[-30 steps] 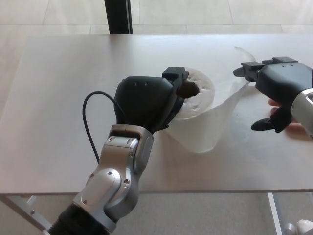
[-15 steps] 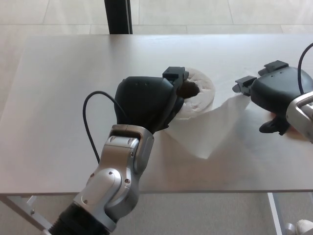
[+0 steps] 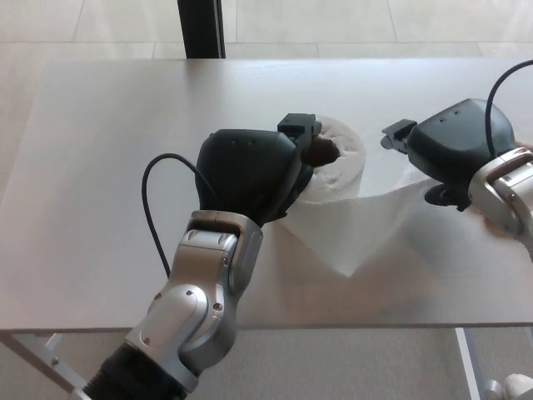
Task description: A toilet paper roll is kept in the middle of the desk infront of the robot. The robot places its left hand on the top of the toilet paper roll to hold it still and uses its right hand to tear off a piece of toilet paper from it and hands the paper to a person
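Note:
A white toilet paper roll point(image 3: 343, 160) stands on end in the middle of the pale desk point(image 3: 100, 125). My left hand point(image 3: 248, 171) lies on its top and left side, fingers curled over it, hiding about half the roll. A loose strip of paper point(image 3: 354, 225) runs from the roll down and rightwards across the desk, then rises to my right hand point(image 3: 454, 148). That hand is turned palm down just right of the roll, and the strip's end disappears under its fingers point(image 3: 398, 133), which are still partly open.
A dark post point(image 3: 200, 29) stands beyond the desk's far edge. A black cable point(image 3: 150, 196) loops beside my left wrist. The desk's front edge runs just below my left forearm. A sliver of a person's hand point(image 3: 523, 148) shows at the right edge behind my right wrist.
My right hand has moved left towards the roll and turned palm down, bringing the lifted paper end lower. The strip now sags flatter on the desk. My left hand has stayed put.

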You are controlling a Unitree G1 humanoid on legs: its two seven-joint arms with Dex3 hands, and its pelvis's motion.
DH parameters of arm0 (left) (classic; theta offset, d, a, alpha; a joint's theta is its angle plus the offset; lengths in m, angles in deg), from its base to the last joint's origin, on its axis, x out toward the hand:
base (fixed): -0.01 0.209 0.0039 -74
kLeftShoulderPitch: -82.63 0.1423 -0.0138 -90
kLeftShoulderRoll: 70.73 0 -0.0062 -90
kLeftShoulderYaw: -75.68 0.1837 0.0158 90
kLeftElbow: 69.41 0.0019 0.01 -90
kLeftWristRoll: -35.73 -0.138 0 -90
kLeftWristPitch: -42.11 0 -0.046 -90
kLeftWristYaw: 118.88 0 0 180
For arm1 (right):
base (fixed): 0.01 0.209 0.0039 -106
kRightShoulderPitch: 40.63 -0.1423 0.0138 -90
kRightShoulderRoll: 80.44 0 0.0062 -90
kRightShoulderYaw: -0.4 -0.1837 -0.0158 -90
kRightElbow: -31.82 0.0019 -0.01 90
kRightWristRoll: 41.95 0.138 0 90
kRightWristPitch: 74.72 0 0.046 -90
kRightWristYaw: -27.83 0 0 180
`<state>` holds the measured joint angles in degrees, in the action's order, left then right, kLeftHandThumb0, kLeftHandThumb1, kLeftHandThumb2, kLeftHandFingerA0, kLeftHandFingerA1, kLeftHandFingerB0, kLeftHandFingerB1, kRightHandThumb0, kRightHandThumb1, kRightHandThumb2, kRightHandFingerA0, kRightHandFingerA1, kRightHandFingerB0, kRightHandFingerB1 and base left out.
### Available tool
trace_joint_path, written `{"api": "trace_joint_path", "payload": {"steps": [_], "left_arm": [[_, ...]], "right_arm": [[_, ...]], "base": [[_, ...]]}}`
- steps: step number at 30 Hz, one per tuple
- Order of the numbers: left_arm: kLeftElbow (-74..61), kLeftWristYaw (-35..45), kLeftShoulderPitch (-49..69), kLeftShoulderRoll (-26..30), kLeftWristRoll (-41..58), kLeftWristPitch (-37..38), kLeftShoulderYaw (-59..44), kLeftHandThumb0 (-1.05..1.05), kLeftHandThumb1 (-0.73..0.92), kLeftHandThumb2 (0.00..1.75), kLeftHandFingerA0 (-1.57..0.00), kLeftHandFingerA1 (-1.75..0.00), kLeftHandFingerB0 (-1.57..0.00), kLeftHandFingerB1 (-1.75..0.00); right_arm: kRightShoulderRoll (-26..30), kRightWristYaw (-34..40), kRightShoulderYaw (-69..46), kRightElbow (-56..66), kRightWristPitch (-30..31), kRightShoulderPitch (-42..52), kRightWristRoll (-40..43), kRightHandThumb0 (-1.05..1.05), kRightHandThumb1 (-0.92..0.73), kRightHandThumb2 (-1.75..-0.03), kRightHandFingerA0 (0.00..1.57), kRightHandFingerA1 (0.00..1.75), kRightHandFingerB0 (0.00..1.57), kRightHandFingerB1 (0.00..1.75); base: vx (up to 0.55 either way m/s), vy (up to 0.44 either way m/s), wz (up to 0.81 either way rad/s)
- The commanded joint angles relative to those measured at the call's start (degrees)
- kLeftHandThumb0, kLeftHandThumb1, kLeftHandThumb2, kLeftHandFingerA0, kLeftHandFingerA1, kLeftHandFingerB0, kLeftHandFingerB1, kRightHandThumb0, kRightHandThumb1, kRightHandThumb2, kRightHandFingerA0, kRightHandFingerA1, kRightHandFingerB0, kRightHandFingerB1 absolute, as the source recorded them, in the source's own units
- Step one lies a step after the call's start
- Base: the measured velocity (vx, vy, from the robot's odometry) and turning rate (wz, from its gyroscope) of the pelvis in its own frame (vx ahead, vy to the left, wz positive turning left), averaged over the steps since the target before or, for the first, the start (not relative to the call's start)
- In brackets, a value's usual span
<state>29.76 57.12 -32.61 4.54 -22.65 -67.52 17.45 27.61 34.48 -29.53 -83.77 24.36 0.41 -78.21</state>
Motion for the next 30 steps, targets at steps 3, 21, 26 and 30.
{"api": "trace_joint_path", "payload": {"steps": [3,21,26,30], "left_arm": [[3.71,5.43,2.76,1.47,-0.03,-4.23,1.11,-0.43,0.68,0.70,-0.83,-1.29,-0.62,-0.57],[4.59,1.91,3.43,2.55,0.81,-2.11,0.74,-0.43,0.68,0.71,-0.92,-1.46,-0.65,-0.61],[5.26,1.48,3.54,2.50,0.88,-2.37,1.19,-0.45,0.71,0.69,-0.85,-1.37,-0.70,-0.68],[4.95,1.62,3.82,2.42,0.78,-2.69,1.58,-0.44,0.71,0.72,-0.89,-1.45,-0.68,-0.73]], "right_arm": [[-2.86,8.47,-5.78,-3.36,-8.39,3.25,-6.70,-0.38,-0.55,-0.61,0.97,1.71,0.90,0.60],[-3.05,12.67,-13.27,-4.89,-13.70,9.46,-15.91,-0.34,-0.72,-0.73,0.93,1.75,0.79,1.52],[-8.39,10.23,-23.60,-3.22,-10.29,15.02,-6.76,-0.26,-0.56,-0.97,0.94,1.75,0.74,1.61],[-18.61,10.93,-36.80,-0.79,-4.14,19.50,3.54,-0.29,-0.57,-1.08,0.91,1.75,0.77,1.52]], "base": [[0.00,0.000,0.00],[0.00,0.000,0.00],[0.00,0.000,0.00],[0.00,0.000,0.00]]}}
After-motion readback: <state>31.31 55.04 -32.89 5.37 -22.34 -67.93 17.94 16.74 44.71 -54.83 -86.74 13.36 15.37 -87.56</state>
